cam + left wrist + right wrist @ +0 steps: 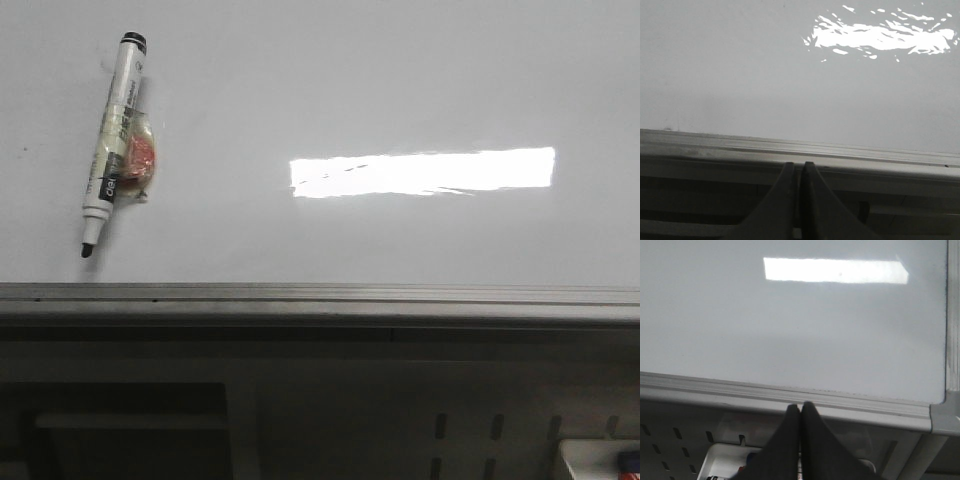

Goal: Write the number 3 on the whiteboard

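Note:
The whiteboard (350, 90) is glossy white with a grey metal edge rail (320, 298) along its near side. No number 3 shows on it; only a bright rectangular glare. A white marker (113, 145) with a black tip and black cap end lies on the board at the left, uncapped, with a pinkish lump taped to it. My left gripper (799, 165) is shut and empty, just before the rail. My right gripper (800, 406) is shut and empty, also at the rail (785, 395), near the board's right corner (944, 415). Neither gripper shows in the front view.
A grey perforated panel (480, 430) lies below the rail. A white tray (725, 462) with markers sits under my right gripper; its corner shows in the front view (600, 458). The board (740, 75) fills the upper part of the left wrist view.

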Controlling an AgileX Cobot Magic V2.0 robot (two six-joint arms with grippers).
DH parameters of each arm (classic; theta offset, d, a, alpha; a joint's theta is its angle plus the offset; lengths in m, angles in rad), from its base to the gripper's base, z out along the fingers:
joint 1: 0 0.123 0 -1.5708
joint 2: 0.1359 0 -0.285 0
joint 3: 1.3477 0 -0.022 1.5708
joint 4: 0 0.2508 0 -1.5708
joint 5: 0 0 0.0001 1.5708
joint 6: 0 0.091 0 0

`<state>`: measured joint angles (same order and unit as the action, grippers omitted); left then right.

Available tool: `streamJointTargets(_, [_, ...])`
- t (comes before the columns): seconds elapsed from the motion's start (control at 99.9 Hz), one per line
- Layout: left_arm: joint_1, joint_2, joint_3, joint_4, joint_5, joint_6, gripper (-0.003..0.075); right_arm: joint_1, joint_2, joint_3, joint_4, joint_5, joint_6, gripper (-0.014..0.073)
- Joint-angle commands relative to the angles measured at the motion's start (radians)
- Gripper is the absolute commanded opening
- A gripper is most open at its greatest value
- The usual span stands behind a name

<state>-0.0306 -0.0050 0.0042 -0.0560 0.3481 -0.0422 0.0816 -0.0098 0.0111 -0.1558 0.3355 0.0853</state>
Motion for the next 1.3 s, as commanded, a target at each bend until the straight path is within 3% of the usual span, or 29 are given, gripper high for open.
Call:
streamJointTargets(0.0, [0.003,-0.026,0.035,-0.009,-0.043,-0.009,-0.0020,-0.005,-0.016,0.024,-0.012,-0.026,0.000,-0.0064])
streamJointTargets(0.35, [0.003,-0.026,0.035,-0.009,-0.043,-0.009,-0.0020,-0.005,-0.016,0.024,-0.020,-0.062,0.000,-0.0064])
streamJointTargets(0.58, [0.003,-0.026,0.035,-0.009,-0.043,-0.009,-0.0020,-0.005,-0.016,0.024,-0.011,-0.324,0.000,-0.0064])
streamJointTargets(0.701, [0.003,-0.026,0.035,0.007,-0.060,-0.001,-0.0020,-0.005,-0.016,0.024,0.156,-0.435,0.000,-0.0064])
streamJointTargets(0.771, [0.003,-0.026,0.035,-0.126,-0.109,-0.003,-0.0020,-0.005,-0.016,0.024,0.246,-0.419,0.000,-0.0064])
streamJointTargets(0.821, [0.003,-0.026,0.035,-0.361,-0.175,-0.003,-0.0020,-0.005,-0.016,0.024,0.306,-0.398,0.000,-0.0064])
streamJointTargets(0.901, [0.003,-0.026,0.035,-0.592,-0.235,-0.001,-0.0020,-0.005,-0.016,0.024,0.375,-0.384,0.000,-0.0064])
streamJointTargets(1.161, [0.003,-0.026,0.030,-0.916,-0.338,-0.001,-0.0020,-0.005,-0.016,-0.036,0.515,-0.416,0.000,-0.0064])
streamJointTargets(1.291, [0.003,-0.022,-0.034,-0.869,-0.282,0.062,-0.0020,-0.005,-0.011,-0.135,0.513,-0.336,0.000,-0.0064])
